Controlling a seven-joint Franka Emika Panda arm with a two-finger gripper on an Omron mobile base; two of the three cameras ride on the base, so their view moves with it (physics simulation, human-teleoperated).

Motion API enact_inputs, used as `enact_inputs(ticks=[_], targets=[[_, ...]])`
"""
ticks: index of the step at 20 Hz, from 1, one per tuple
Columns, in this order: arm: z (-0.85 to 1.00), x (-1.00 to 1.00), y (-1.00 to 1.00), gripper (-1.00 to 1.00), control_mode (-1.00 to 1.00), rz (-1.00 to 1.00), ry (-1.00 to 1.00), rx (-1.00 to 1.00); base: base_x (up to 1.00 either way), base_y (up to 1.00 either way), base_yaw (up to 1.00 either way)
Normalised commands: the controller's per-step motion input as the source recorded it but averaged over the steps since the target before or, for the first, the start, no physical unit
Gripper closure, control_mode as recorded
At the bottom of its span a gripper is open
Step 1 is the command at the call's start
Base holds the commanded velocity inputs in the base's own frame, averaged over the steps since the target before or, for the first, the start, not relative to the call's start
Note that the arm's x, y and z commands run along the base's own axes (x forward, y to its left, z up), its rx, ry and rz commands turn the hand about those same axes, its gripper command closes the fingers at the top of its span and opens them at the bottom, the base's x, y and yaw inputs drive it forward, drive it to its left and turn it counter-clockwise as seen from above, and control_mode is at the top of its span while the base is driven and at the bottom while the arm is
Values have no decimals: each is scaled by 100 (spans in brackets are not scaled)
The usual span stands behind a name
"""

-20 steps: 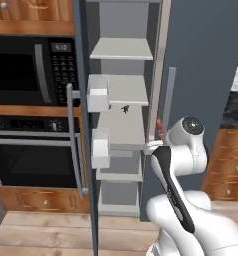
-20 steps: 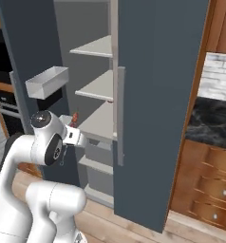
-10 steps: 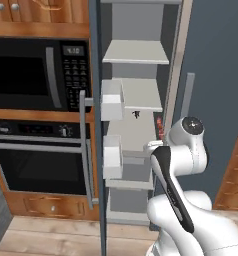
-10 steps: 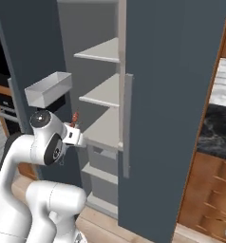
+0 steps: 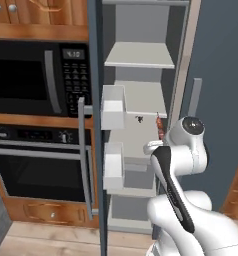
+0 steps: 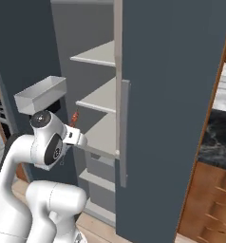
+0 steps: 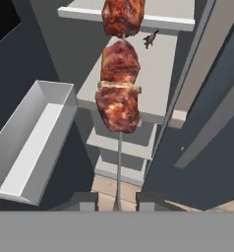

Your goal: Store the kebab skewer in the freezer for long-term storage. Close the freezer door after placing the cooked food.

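Currently: tool point(image 7: 117, 204) is clamped on kebab skewer point(image 7: 120, 83) stick, held upright | skewer is carried before freezer point(image 5: 141, 100) middle shelf point(image 5: 141, 137) front edge | freezer door point(image 5: 97, 150) stands open | advice: skewer should be advanced past shelf edge and laid flat before release.

Very little here can be read. The black built-in microwave point(image 5: 38, 75) has a small display above its keypad with pale digits that look like a clock reading, but they are too blurred to make out for certain. Its keypad buttons are just pale specks. The black wall oven point(image 5: 38, 155) below has a control strip with faint marks, none legible. Nothing readable stands near the fingers.
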Motion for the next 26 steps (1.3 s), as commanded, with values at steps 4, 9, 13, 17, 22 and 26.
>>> enact_inputs(ticks=[4, 9, 13, 17, 22, 26], targets=[[0, 0, 0, 100, 100, 0, 0, 0, 38, -9, 15], [0, 0, 0, 100, 100, 0, 0, 0, 30, -1, 14], [0, 0, 0, 100, 100, 0, 0, 0, 17, -14, 14], [0, 0, 0, 100, 100, 0, 0, 0, 25, -5, 7], [0, 0, 0, 100, 100, 0, 0, 0, 14, -13, 0], [0, 0, 0, 100, 100, 0, 0, 0, 17, -29, 0]])
